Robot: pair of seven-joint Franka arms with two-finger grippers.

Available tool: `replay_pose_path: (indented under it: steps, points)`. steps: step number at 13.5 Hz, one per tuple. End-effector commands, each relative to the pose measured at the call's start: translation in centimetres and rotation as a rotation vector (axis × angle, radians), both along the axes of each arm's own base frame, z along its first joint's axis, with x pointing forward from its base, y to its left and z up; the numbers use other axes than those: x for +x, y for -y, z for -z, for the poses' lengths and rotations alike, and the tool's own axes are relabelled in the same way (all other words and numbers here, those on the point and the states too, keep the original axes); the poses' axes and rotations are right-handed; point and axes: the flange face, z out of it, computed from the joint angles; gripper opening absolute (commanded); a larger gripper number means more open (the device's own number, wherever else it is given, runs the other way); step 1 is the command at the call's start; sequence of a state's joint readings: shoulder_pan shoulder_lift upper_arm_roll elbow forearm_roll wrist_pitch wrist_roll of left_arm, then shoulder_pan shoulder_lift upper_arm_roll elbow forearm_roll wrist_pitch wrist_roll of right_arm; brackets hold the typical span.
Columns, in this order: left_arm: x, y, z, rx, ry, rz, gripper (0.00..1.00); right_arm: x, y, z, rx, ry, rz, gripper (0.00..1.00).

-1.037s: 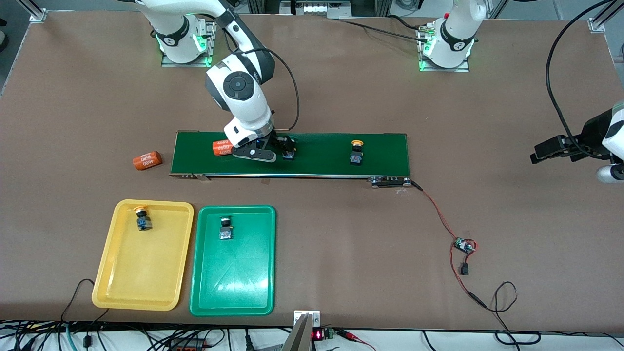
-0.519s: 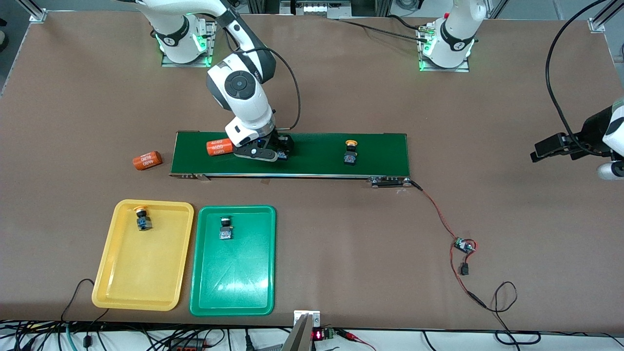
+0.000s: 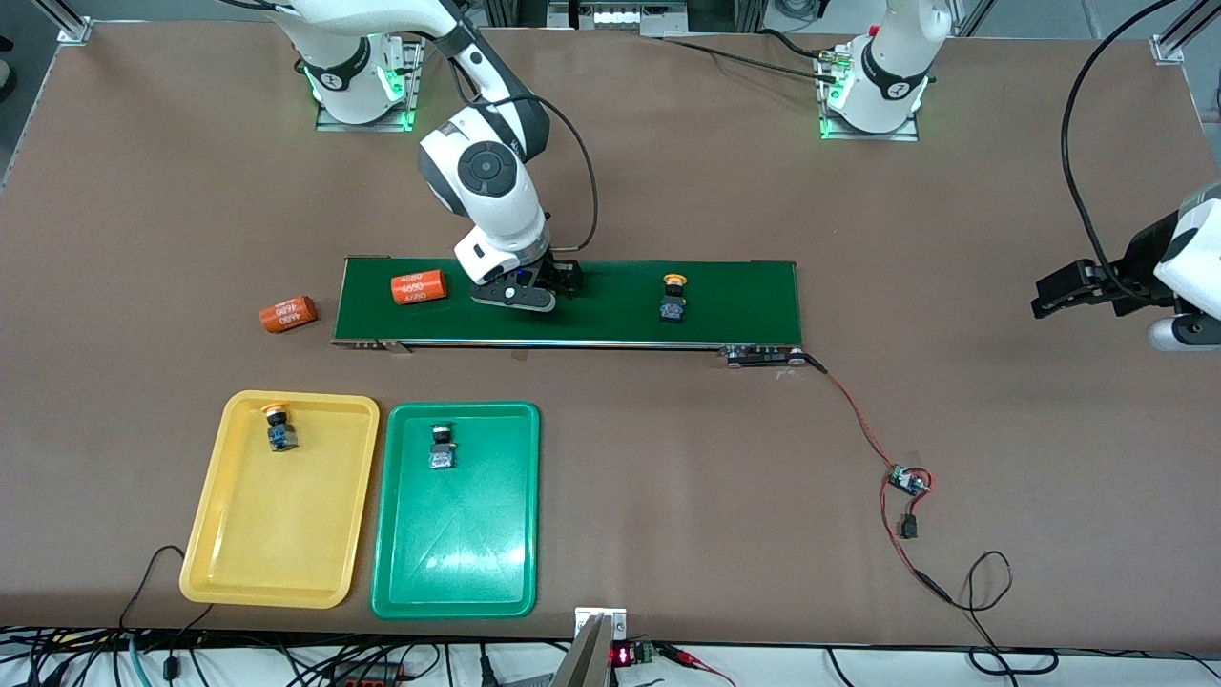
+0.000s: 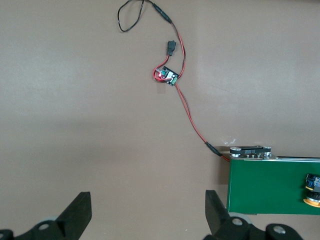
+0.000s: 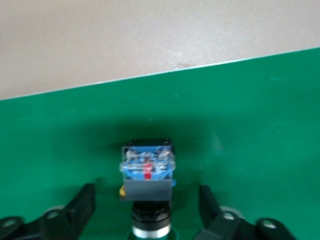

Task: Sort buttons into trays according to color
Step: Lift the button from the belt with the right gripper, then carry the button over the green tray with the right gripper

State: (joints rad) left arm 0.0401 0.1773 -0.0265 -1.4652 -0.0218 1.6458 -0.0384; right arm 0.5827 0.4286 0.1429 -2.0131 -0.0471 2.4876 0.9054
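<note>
**Front view.** The conveyor belt has carried its load toward 9 o'clock over the last second. The yellow-capped button and the orange "4680" cylinder both sit farther that way than before. A second cylinder lies off the belt at its 9 o'clock end. The right gripper still sits low on the belt between the cylinder and the yellow-capped button, covering the button it was tracking. At 7 o'clock, the yellow tray holds one yellow-capped button. The green tray beside it holds one dark-capped button. Neither has moved. The left gripper waits over bare table at 3 o'clock.

**Left wrist view.** The fingers stand wide apart with nothing between them.

**Right wrist view.** The fingers are spread, one on each side of the covered button, with a gap showing on both sides. They are not yet pinching it. Its cap colour cannot be told.

**Assessment.** Two buttons are sorted and two remain on the belt. The grasp looks imminent, and belt drift could spoil the alignment.
</note>
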Motion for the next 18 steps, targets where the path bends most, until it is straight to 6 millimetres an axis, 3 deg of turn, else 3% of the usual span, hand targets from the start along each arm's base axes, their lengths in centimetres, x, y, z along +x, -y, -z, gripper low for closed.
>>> replay_pose_path:
  steps: [1,3,5,8,11,12,14,16,18]
  points:
    - [-0.3,-1.3,-1.5,0.001,0.018,-0.020,1.00,-0.4,-0.3,-0.1,-0.005,0.004,-0.003,0.44]
    - [-0.4,-1.5,-1.6,0.001,0.020,-0.015,1.00,0.1,0.2,-0.1,-0.006,0.006,0.000,0.16]
    - [-0.9,-1.7,-2.1,0.005,0.007,0.005,1.00,0.3,0.2,-0.6,-0.001,0.011,0.003,0.06]
    - [-1.6,-1.9,-2.0,0.009,-0.027,0.023,1.00,1.9,1.0,-3.4,0.021,0.046,0.028,0.05]
    - [-1.6,-2.1,-2.0,0.008,-0.027,0.020,1.00,5.9,2.0,-8.5,-0.007,0.044,0.012,0.06]
    - [-1.6,-2.6,-2.1,0.008,-0.024,0.011,1.00,7.5,2.9,-9.8,-0.014,0.046,-0.030,0.06]
    - [-1.5,-2.8,-2.1,0.005,-0.021,0.008,1.00,11.8,6.8,-12.5,0.003,0.086,-0.135,0.06]
    - [-1.5,-2.8,-2.1,0.005,-0.019,0.008,1.00,15.0,9.4,-12.5,0.007,0.095,-0.152,0.06]
    - [-1.5,-2.8,-2.2,0.005,-0.018,0.008,1.00,17.0,11.8,-11.7,0.000,0.095,-0.172,0.07]
